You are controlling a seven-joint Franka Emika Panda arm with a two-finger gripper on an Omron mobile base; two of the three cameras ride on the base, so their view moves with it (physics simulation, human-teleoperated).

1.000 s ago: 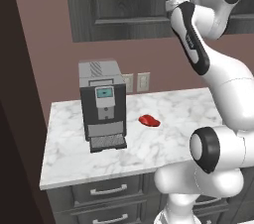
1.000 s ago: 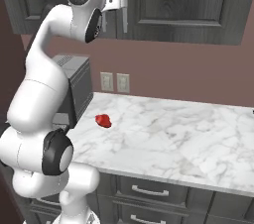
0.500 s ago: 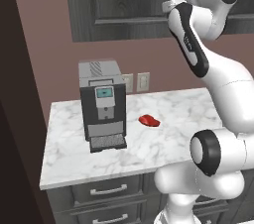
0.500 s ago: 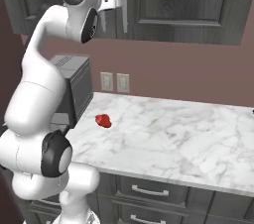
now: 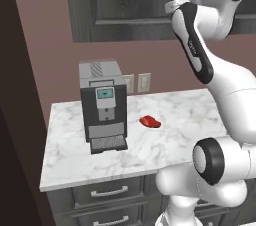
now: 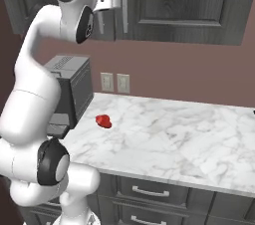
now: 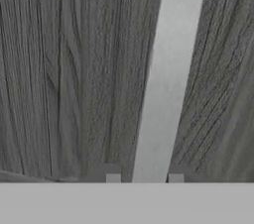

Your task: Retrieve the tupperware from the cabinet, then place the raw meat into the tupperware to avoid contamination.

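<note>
The gripper (image 7: 144,178) is seen at the bottom of the hand view, raised against the cabinet (image 7: 64,69), whose dark grey wood grain runs up and down the frame. The silver bar handle (image 7: 168,74) passes from the upper right of that frame down to the bottom centre, straight between the two finger tips (image 7: 113,178). The jaws are set narrow, one tip just beside each edge of the bar; whether they press on it cannot be told.

In the left base view the hand is seen at the upper right of the frame, against the cabinet (image 5: 130,5) door. In the right base view the hand meets the handle (image 6: 124,0) at the upper left of the frame.

The raw meat (image 5: 150,121) lies well below the gripper, flat on the marble counter (image 5: 170,140), near the middle of the left base view and just right of the coffee machine (image 5: 102,105). In the right base view the raw meat (image 6: 103,121) is seen at the left of centre.

The counter (image 6: 169,139) is white with grey veins. Grey drawers (image 5: 107,195) with curved handles are fitted beneath it. The wall is brownish pink and carries two pale outlets (image 6: 114,82) above the counter's back edge.
</note>
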